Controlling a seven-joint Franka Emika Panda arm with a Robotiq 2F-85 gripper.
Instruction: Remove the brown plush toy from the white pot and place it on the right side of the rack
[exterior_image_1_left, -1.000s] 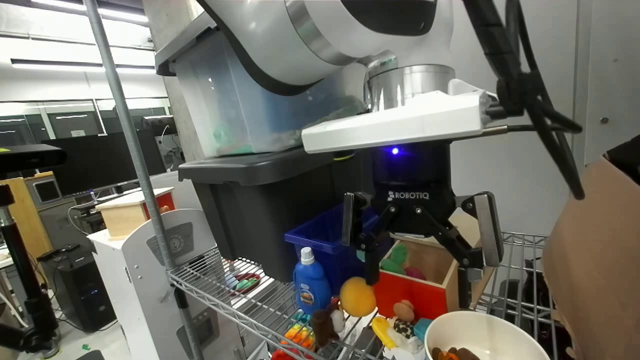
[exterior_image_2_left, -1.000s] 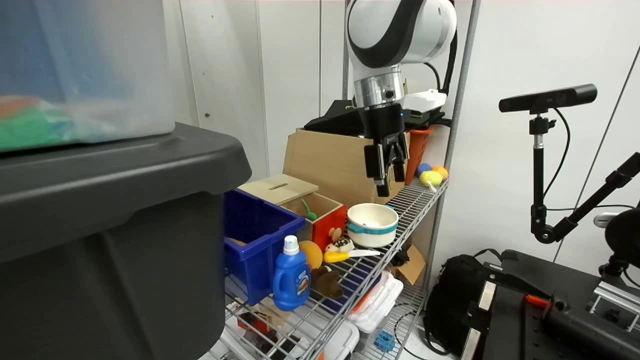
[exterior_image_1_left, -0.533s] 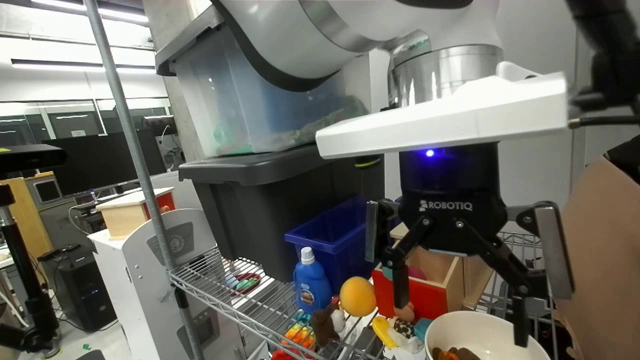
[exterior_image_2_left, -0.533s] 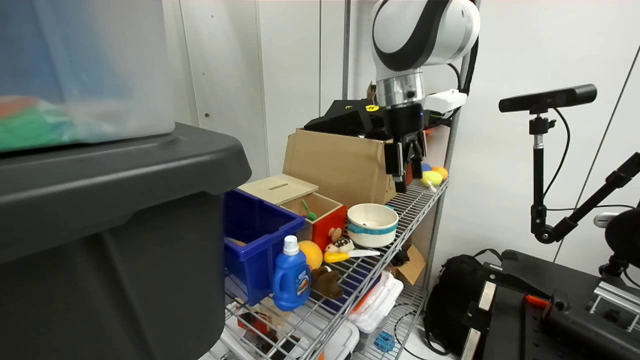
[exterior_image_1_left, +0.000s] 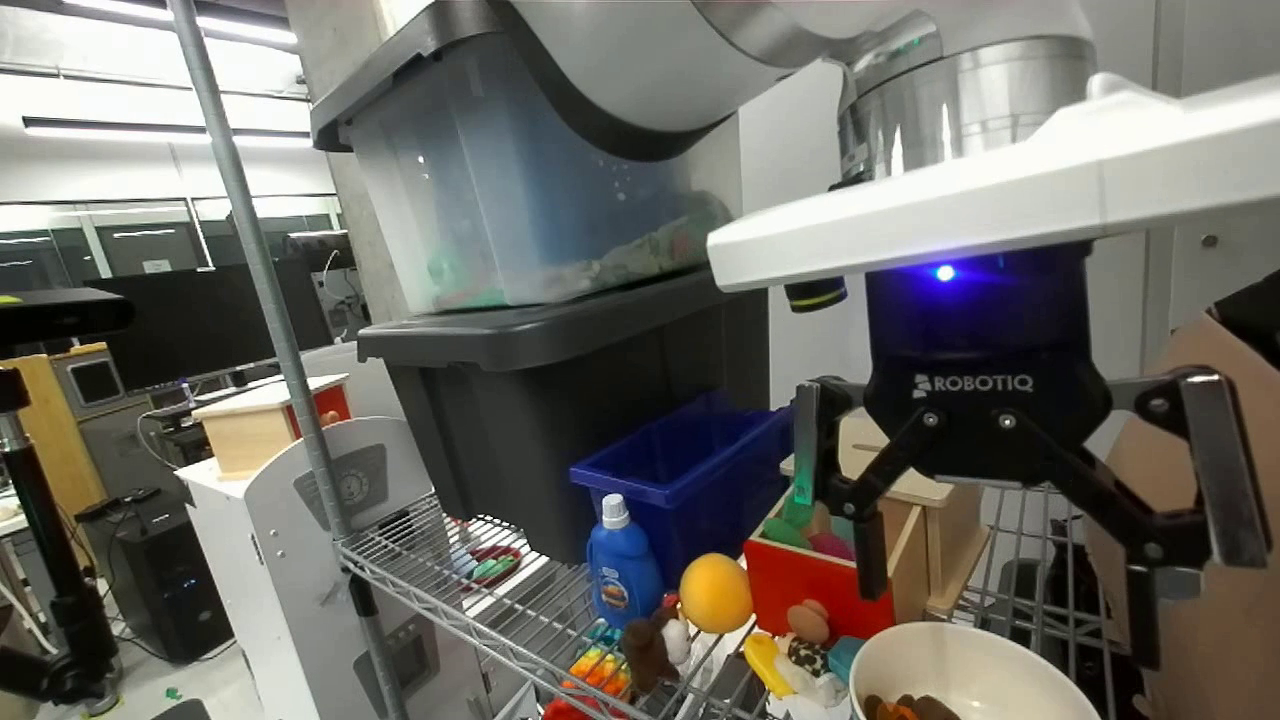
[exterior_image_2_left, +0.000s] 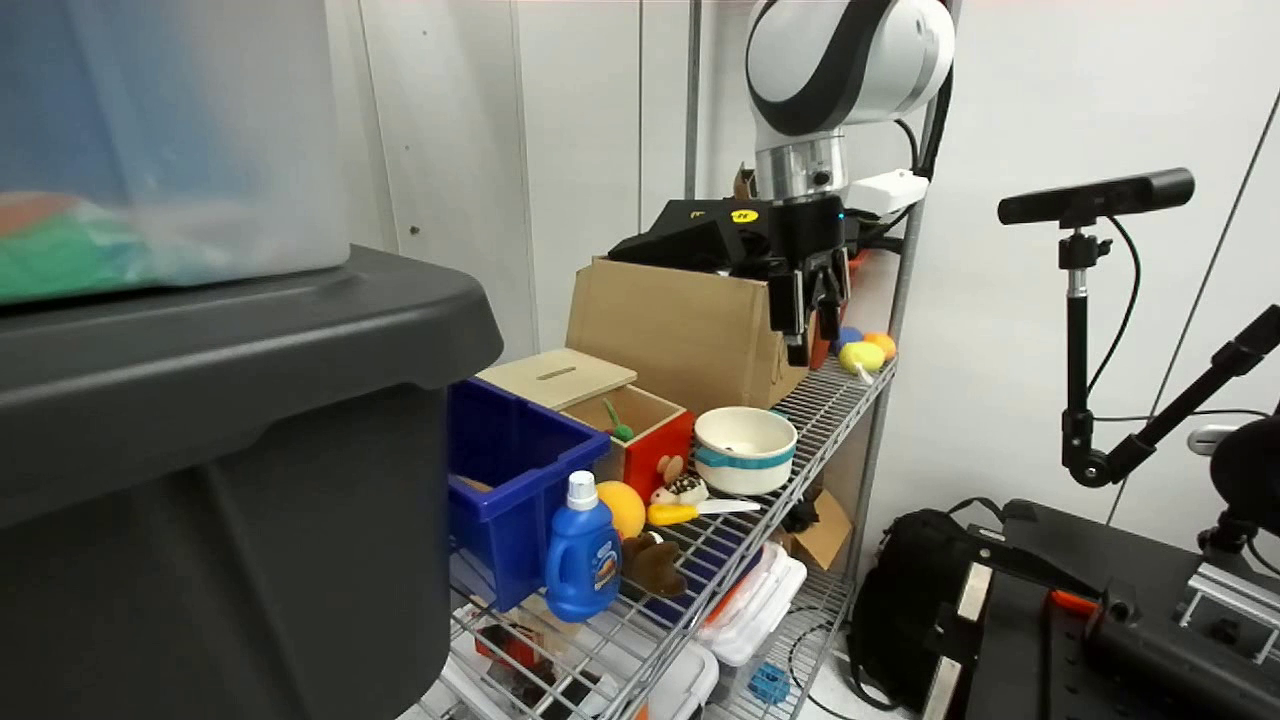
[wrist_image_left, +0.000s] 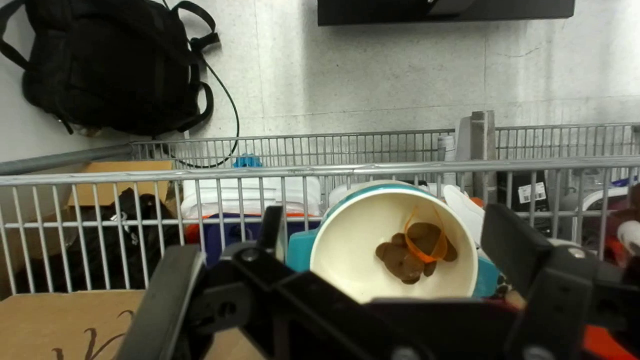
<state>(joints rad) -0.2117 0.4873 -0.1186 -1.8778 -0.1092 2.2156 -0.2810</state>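
The end effector (exterior_image_1_left: 1007, 610) hangs with its fingers spread wide, higher than the white pot (wrist_image_left: 345, 250) and well apart from it; in the wrist view the pot's mouth shows between them. The brown plush toy (wrist_image_left: 398, 262) lies inside the pot, an orange band (wrist_image_left: 425, 257) looped over it. The pot stands on the wire-rack worktop (wrist_image_left: 225, 173). In an exterior view a yellow-handled knife (exterior_image_2_left: 685, 512), a red-fronted wooden box (exterior_image_2_left: 645, 447) and an orange ball (exterior_image_2_left: 622, 508) sit near it.
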